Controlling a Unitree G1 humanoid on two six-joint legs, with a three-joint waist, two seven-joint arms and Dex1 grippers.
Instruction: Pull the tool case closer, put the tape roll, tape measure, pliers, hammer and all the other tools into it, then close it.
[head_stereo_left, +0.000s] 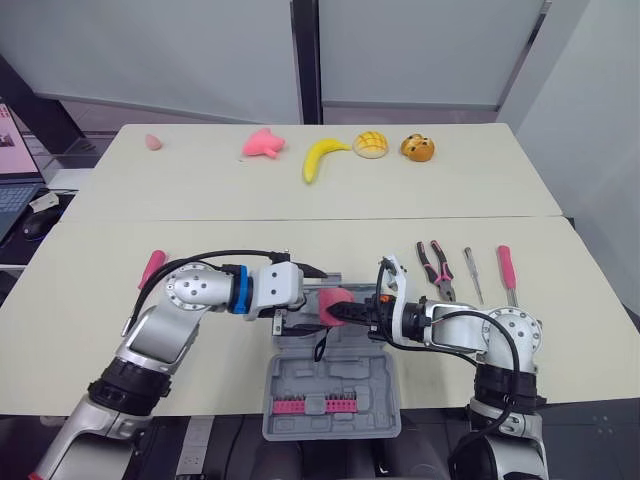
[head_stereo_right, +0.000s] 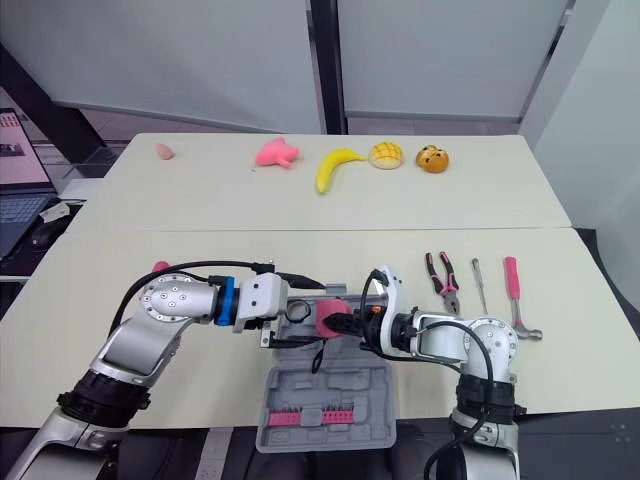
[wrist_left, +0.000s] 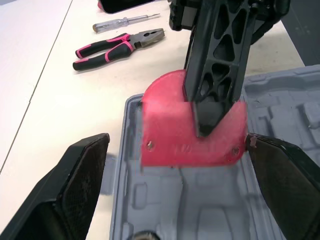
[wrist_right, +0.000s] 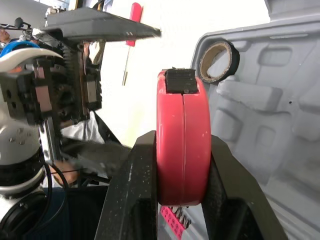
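The right gripper (wrist_right: 181, 142) has its two black fingers clamped on the flat sides of the pink tape measure (wrist_left: 170, 130), holding it on edge over the far half of the open tool case (head_stereo_left: 345, 385); whether it touches the tray I cannot tell. The left gripper (wrist_left: 176, 142) faces it from the case's left side, fingers spread wide with nothing between them, one to either side of the tape measure and apart from it. The tape roll (wrist_right: 218, 61) lies inside the case, in a far corner pocket. A row of pink bits (head_stereo_left: 310, 405) sits in the case's near half. On the table (head_stereo_left: 90, 320) to the right of the case lie the pliers (head_stereo_left: 436, 266), then a screwdriver (head_stereo_left: 473, 273), then the hammer (head_stereo_left: 507, 272), each farther out. A pink-handled tool (head_stereo_left: 152, 267) lies well to the case's left. A banana (head_stereo_left: 322, 157) lies far beyond the case.
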